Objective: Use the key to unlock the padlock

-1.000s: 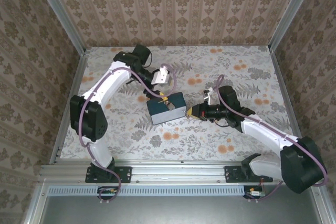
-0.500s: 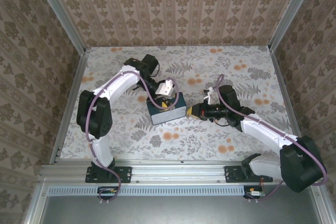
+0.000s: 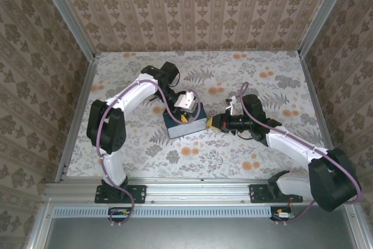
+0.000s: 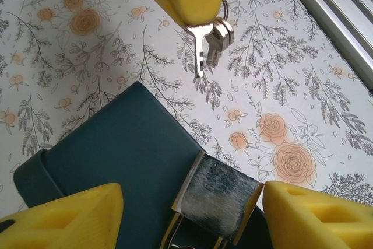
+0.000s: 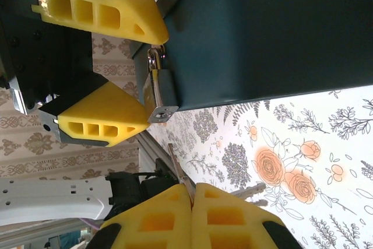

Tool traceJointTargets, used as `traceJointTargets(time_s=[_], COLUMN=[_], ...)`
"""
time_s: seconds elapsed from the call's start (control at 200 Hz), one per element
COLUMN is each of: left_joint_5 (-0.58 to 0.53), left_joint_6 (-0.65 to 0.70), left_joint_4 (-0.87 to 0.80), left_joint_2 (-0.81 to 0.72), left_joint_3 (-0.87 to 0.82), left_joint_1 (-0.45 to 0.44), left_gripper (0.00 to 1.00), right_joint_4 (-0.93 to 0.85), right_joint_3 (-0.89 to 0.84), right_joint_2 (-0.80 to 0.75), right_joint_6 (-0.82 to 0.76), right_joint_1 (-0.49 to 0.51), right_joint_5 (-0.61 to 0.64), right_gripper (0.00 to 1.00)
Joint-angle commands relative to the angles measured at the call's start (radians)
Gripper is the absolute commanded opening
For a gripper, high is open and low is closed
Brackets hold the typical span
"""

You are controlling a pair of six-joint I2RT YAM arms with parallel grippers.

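Observation:
The padlock [image 4: 220, 197] hangs at the edge of a teal box [image 4: 122, 161], its brushed metal body facing up. My left gripper [image 4: 192, 197] stands open over it, one yellow finger on each side, and its left finger [image 4: 64, 217] is clearly apart from the lock. In the right wrist view the padlock [image 5: 161, 94] sits between those two fingers with its keyhole end toward me. My right gripper [image 5: 191, 189] is shut on the key [image 5: 177, 172], whose blade points toward the lock a short way off. The key [image 4: 200, 56] and a spare one dangle from a ring.
The teal box [image 3: 183, 123] lies mid-table on the flower-print cloth [image 3: 262, 80], between the two grippers [image 3: 185, 108] [image 3: 215, 123]. Metal rails [image 3: 175, 190] run along the near edge and patterned walls close in the other sides.
My left gripper has swung down from behind the box and now straddles the padlock. The right gripper with the key has barely shifted.

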Motion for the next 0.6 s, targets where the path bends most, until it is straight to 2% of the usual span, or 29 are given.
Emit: traceJointTargets(time_s=[0.0,0.595], left_joint_5=[-0.004,-0.016], left_joint_6=[0.028,-0.096], left_joint_4=[-0.029,0.081], left_joint_2=[0.032,0.076], left_joint_3=[-0.005,-0.001], left_joint_1=[-0.007,-0.037], left_gripper=[0.64,0.46], right_joint_4=[0.027,0.083], right_joint_3=[-0.009,-0.024], right_joint_2=[0.018,0.049], right_joint_6=[-0.022,-0.009], right_joint_1=[-0.007,-0.032], right_joint_5=[-0.018,-0.094], right_gripper=[0.00,0.00])
